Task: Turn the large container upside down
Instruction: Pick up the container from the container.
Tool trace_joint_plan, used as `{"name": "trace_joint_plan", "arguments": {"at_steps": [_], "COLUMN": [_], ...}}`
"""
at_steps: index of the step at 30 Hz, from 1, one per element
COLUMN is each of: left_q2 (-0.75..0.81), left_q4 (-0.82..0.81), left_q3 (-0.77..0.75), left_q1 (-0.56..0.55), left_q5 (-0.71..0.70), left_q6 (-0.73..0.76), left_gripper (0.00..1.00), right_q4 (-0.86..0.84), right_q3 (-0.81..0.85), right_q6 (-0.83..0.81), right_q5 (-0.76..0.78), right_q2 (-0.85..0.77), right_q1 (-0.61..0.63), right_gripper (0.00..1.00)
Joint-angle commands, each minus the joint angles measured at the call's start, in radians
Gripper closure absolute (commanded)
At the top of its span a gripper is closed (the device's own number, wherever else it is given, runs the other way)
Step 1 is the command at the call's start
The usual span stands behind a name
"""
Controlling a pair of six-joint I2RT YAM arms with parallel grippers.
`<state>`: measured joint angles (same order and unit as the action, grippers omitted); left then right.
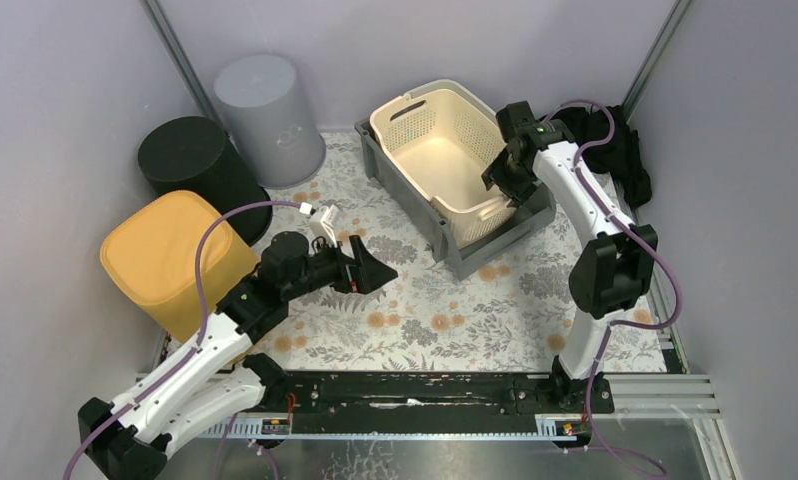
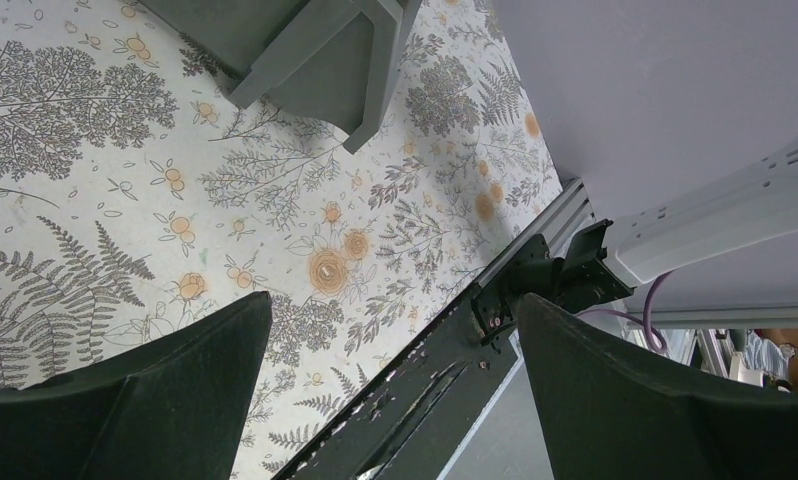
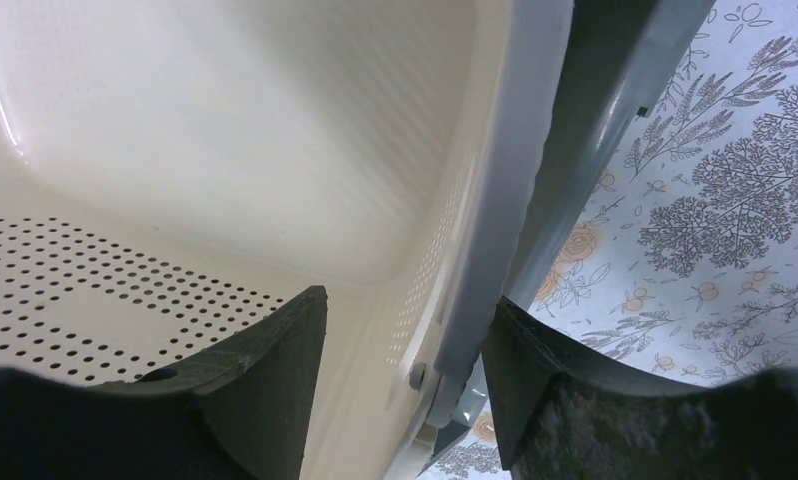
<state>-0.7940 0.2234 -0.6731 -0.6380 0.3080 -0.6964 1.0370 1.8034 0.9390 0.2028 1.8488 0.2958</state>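
Observation:
A grey rectangular bin (image 1: 495, 250) stands upright at the back right of the floral mat, with a cream perforated basket (image 1: 430, 150) nested inside it. My right gripper (image 1: 505, 185) is open and straddles the basket's right-hand rim. In the right wrist view, one finger (image 3: 265, 370) is inside the cream basket (image 3: 225, 150) and the other is just outside its rim. My left gripper (image 1: 380, 272) is open and empty, hovering over the mat left of the bin. A corner of the bin (image 2: 305, 60) shows in the left wrist view.
An upside-down yellow tub (image 1: 170, 260) sits at the left by my left arm. A black cylinder (image 1: 195, 160) and a grey cylinder (image 1: 265, 105) stand behind it. A black bundle (image 1: 615, 140) lies at the back right. The black base rail (image 1: 425, 395) runs along the near edge.

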Motion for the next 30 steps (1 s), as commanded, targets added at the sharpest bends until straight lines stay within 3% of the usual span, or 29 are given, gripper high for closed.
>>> {"name": "trace_joint_plan", "arguments": {"at_steps": [1, 6, 22, 30], "left_q2": [0.016, 0.017, 0.008, 0.004], "left_q4": [-0.039, -0.032, -0.044, -0.045], "left_q3": [0.011, 0.004, 0.016, 0.015], "left_q1": [0.015, 0.021, 0.041, 0.050], "left_q5": [0.026, 0.027, 0.046, 0.055], "left_q6": [0.015, 0.021, 0.023, 0.024], "left_gripper": [0.00, 0.00, 0.00, 0.00], "right_q4": [0.035, 0.041, 0.020, 0.009], "right_q3": [0.056, 0.067, 0.022, 0.001], "right_q6": [0.009, -0.001, -0.030, -0.040], "right_q5": [0.054, 0.061, 0.057, 0.055], "right_q2": [0.014, 0.033, 0.052, 0.052], "right_q1": [0.009, 0.009, 0.009, 0.008], "right_gripper": [0.38, 0.45, 0.48, 0.56]}}
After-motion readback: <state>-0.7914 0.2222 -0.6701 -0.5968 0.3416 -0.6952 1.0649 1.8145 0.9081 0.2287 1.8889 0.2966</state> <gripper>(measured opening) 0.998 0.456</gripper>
